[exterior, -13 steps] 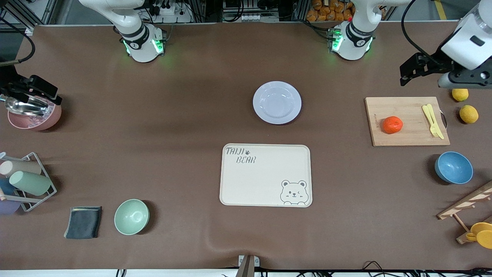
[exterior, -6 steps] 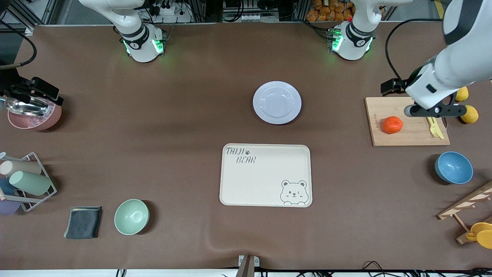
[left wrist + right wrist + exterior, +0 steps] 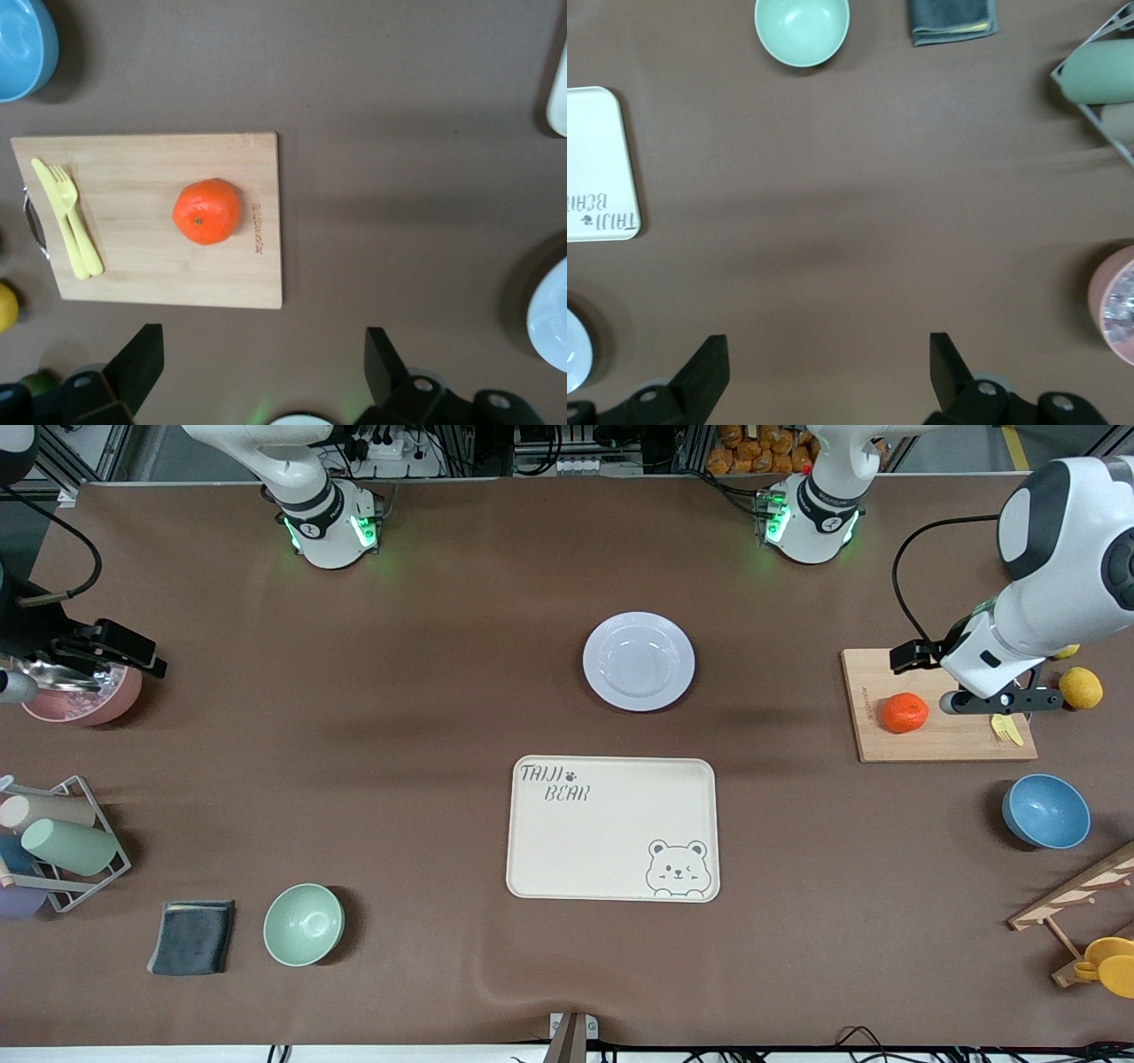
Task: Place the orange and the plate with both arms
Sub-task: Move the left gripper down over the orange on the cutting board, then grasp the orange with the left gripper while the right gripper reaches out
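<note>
I see one orange point(image 3: 904, 713) on one board point(image 3: 939, 740), one plate point(image 3: 638, 661). My left gripper point(image 3: 257, 359) hovers over that board, my right gripper point(image 3: 824, 363) over bare table; both gape, holding nothing.

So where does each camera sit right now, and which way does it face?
Front view: high across the table, facing both bases; left gripper over the cutting board.
Left wrist view: looks down on the orange; open fingers show.
Right wrist view: looks down on bare table, tray at its edge.
Shared: plate.
</note>
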